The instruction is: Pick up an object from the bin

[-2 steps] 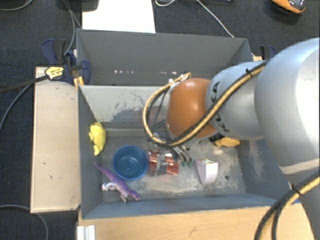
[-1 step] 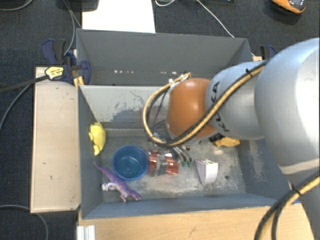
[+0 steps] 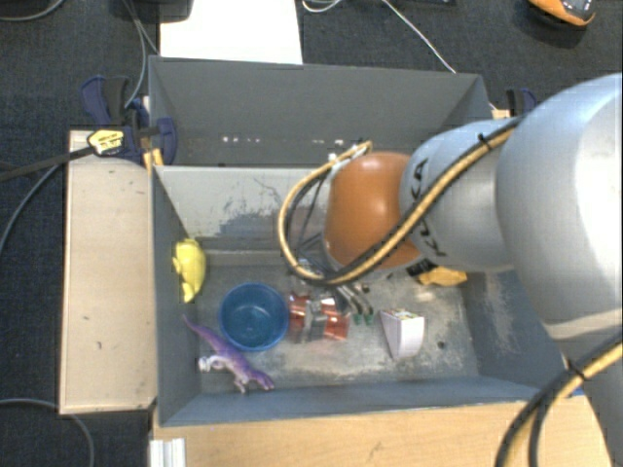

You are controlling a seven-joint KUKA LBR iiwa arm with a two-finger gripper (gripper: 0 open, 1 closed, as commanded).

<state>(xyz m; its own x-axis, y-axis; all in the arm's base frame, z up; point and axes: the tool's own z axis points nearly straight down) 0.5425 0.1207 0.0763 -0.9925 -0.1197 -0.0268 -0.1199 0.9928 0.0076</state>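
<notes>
My gripper (image 3: 313, 305) reaches down under the orange wrist cover to the bin floor near the middle. It stands right at a small red and copper-coloured thing (image 3: 334, 327); whether it grips that thing is hidden. Just to the left stands a blue round cup (image 3: 252, 316), upright with its mouth up. A small white box-like thing (image 3: 403, 332) lies to the right of the gripper.
A purple toy dinosaur (image 3: 232, 358) lies by the front left corner. Against the left wall sits a yellow lump (image 3: 189, 267). A yellow-orange thing (image 3: 443, 276) peeks out under the arm at right. The arm covers the bin's right back part.
</notes>
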